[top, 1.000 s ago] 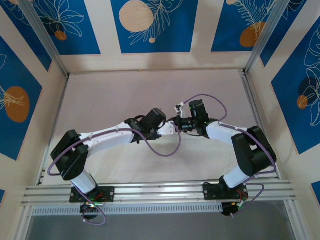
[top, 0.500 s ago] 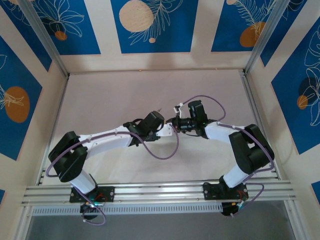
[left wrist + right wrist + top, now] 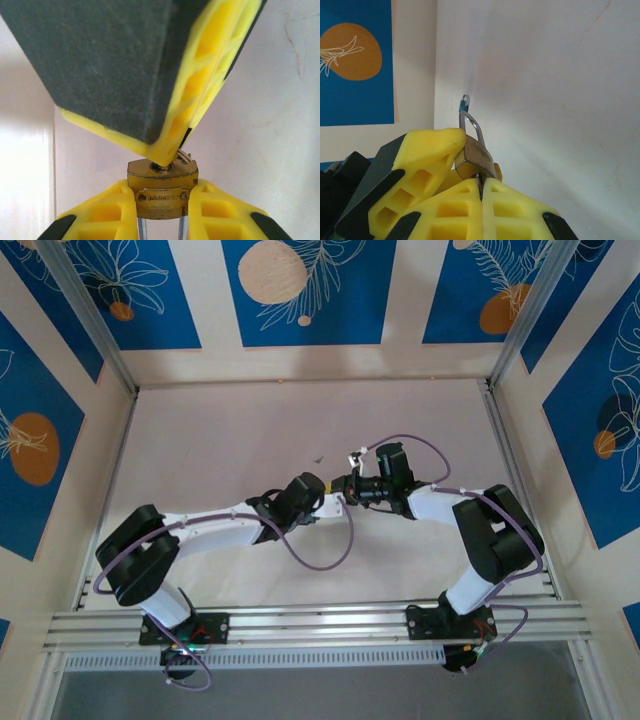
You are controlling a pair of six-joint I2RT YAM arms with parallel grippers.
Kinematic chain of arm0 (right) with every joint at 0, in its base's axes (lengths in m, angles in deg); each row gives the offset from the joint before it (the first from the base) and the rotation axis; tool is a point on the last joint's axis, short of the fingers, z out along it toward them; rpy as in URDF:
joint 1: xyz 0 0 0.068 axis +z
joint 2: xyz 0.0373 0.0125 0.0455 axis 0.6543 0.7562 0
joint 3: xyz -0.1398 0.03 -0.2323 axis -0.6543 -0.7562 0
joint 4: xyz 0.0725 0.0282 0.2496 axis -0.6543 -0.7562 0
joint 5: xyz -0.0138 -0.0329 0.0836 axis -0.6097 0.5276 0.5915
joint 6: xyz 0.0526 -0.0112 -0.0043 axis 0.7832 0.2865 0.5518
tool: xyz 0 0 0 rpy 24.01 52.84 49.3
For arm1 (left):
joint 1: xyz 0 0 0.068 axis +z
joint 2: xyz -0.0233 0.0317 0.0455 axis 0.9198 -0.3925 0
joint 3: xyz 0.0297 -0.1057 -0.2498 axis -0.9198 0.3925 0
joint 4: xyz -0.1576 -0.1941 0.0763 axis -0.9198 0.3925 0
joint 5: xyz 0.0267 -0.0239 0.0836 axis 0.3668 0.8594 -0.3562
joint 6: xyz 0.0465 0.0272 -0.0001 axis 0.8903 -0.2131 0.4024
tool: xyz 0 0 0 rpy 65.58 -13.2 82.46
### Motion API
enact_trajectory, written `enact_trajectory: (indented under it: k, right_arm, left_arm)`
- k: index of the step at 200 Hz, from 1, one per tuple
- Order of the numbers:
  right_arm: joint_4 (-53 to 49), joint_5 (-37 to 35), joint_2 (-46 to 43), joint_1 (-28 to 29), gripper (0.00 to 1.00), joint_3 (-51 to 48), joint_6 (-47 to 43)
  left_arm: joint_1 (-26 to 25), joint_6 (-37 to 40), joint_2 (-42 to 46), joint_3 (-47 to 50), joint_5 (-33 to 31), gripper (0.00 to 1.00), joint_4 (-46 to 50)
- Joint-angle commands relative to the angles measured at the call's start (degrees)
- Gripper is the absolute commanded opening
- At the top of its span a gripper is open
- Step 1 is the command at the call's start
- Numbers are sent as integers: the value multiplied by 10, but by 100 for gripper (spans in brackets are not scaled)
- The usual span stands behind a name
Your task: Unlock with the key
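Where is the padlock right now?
In the left wrist view, bottom centre: the padlock is clamped between the left gripper's jaws, the right gripper touching its upper face.

Arms (image 3: 215,525) bent inward, left hand (image 3: 333,503) and right hand (image 3: 347,489) tip to tip — purple cables (image 3: 318,562) looping

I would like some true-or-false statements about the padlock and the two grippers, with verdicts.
1. The left gripper grips the brass padlock by its body. True.
2. A small blue thing lies on the table beyond the padlock. False: it is up at the padlock's shackle.
3. The padlock lies flat on the table. False: it is held between the left gripper's fingers.
4. The right gripper stands wide open. False: it is shut, tips at the padlock's end.
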Motion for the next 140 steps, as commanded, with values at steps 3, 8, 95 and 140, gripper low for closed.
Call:
enact_trajectory:
  k: [3, 8, 95, 140]
  right_arm:
    - [69, 70, 12, 26, 2, -2, 38]
    - [74, 71, 13, 26, 2, -3, 42]
    - [115, 95, 31, 20, 1, -5, 87]
    - [63, 83, 12, 17, 13, 0, 55]
  left_arm:
    - [-31, 29, 15, 5, 43, 12, -141]
    - [-31, 31, 16, 7, 44, 11, -145]
    - [-38, 65, 23, 37, 21, 9, -228]
    - [-39, 51, 22, 28, 22, 9, -200]
